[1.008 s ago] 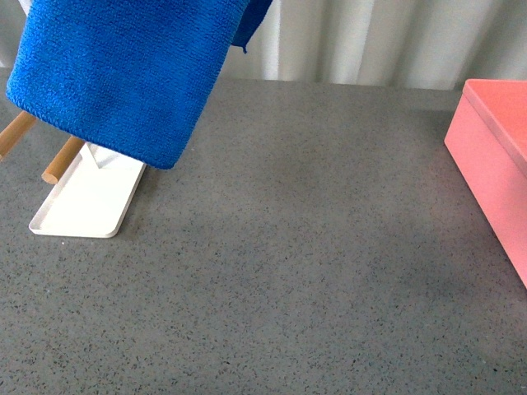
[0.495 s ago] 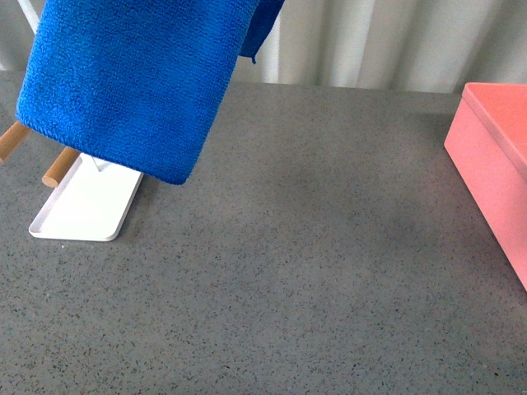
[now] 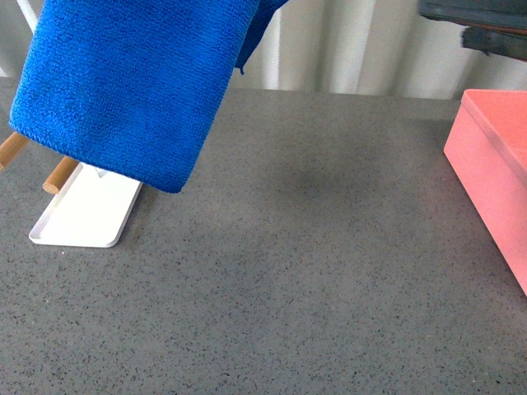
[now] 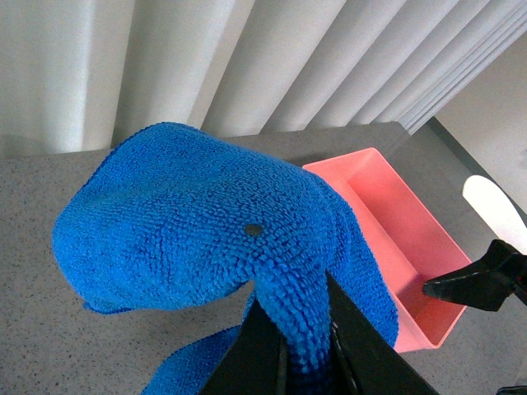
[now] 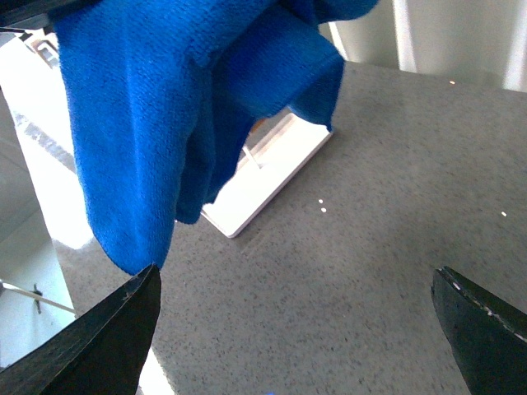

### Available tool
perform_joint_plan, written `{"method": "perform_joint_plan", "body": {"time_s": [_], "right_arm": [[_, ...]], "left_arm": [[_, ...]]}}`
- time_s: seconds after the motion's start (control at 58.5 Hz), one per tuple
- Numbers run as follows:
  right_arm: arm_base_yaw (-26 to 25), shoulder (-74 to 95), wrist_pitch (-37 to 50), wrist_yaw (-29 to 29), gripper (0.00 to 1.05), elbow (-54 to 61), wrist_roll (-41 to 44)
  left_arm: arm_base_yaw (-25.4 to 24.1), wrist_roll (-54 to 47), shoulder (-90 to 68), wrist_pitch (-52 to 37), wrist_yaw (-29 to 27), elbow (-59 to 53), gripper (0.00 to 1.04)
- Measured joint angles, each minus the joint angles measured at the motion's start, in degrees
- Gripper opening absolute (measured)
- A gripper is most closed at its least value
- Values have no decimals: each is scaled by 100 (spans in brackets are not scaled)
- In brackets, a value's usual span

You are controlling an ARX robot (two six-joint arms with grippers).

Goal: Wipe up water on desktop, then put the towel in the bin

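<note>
The blue towel (image 3: 123,90) hangs high over the left of the desktop (image 3: 313,271), its lower edge clear of the surface. My left gripper (image 4: 300,329) is shut on a bunched fold of the towel (image 4: 198,214). The pink bin (image 3: 494,164) stands at the right edge, and the left wrist view shows the bin (image 4: 387,214) empty. My right gripper (image 5: 296,321) is open above bare desktop (image 5: 370,206), with the towel (image 5: 165,107) hanging beyond it. A dark blurred part of the right arm (image 3: 478,25) shows at top right. No water is visible.
A flat white tray (image 3: 82,218) with two wooden rods (image 3: 59,174) lies at the left, partly behind the towel. A pale pleated curtain (image 3: 362,45) closes off the far edge of the desktop.
The hanging towel has shifted a little to the right. A dark blurred part of the right arm has come into the top right of the front view.
</note>
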State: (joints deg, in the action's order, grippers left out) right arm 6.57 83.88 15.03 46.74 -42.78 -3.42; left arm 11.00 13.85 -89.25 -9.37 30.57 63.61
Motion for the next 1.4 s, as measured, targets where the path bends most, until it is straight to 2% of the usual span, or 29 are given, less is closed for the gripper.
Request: {"method": "perform_joint_plan", "body": {"time_s": [0.41,0.888,1.179,1.298,1.401], "right_arm": [[1040,1062,402,52,98,-817,-149],[1478,2234,765,-63,98,-2035,-516],[1714,2411,885,-223,98,-2347,-636],[1742,2426,942,-337,84,-2352,-734],[1738,2446,1032,-540,67,-2367,-857]], "left_arm": [[0,0,0,0,2,0,5],[0,0,0,0,2,0,5],[0,0,0,0,0,0,5],[0,0,0,0,0,0,5],[0,0,0,0,0,0,5]]}}
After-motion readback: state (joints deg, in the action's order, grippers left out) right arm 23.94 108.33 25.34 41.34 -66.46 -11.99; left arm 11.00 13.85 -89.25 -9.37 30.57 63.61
